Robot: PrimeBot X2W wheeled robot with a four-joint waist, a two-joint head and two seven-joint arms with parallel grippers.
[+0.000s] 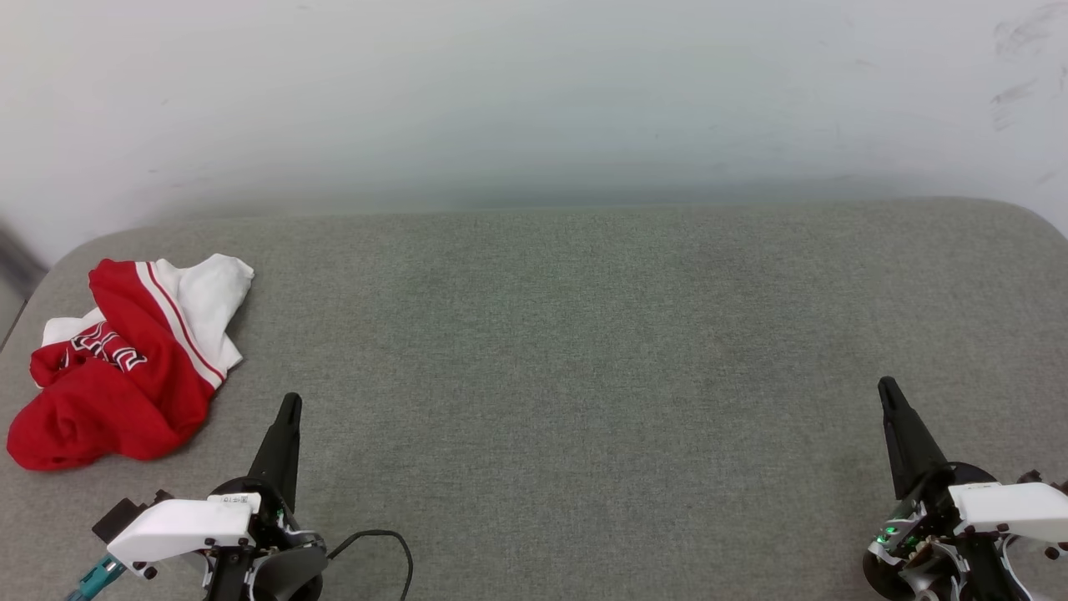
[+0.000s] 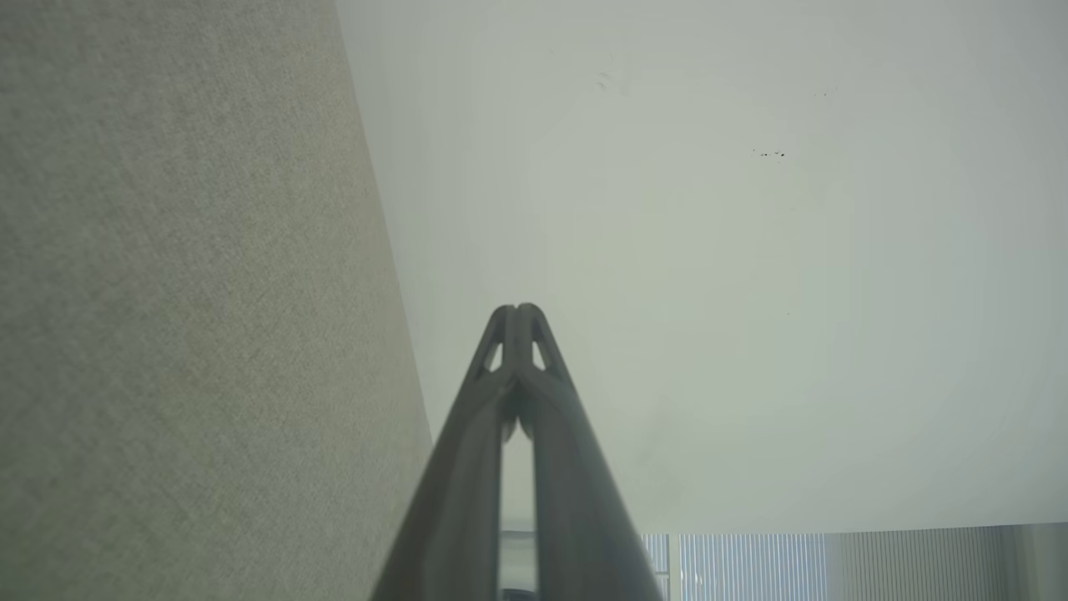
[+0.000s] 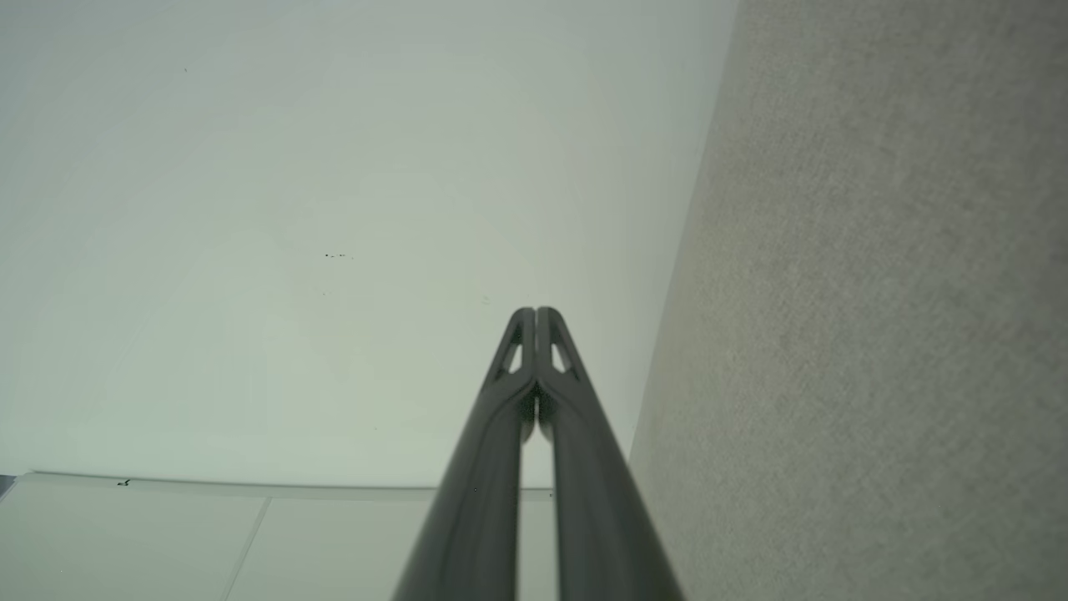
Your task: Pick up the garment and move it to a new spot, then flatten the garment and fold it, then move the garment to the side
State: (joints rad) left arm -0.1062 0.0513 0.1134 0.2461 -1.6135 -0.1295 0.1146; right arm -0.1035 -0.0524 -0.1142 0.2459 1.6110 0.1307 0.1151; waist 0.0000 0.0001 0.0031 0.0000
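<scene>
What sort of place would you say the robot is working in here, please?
Probably an indoor test room set up for folding clothes: a grey fabric-covered surface stands against a bare white wall, and a crumpled red and white garment lies near its left edge.

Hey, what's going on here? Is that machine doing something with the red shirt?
Nothing is being handled yet. The red and white shirt lies crumpled near the left edge of the grey padded surface. The robot's left gripper and right gripper sit low at the near edge, fingers shut and empty, pointing toward the white wall. The left one is closer to the shirt but is not touching it.
</scene>
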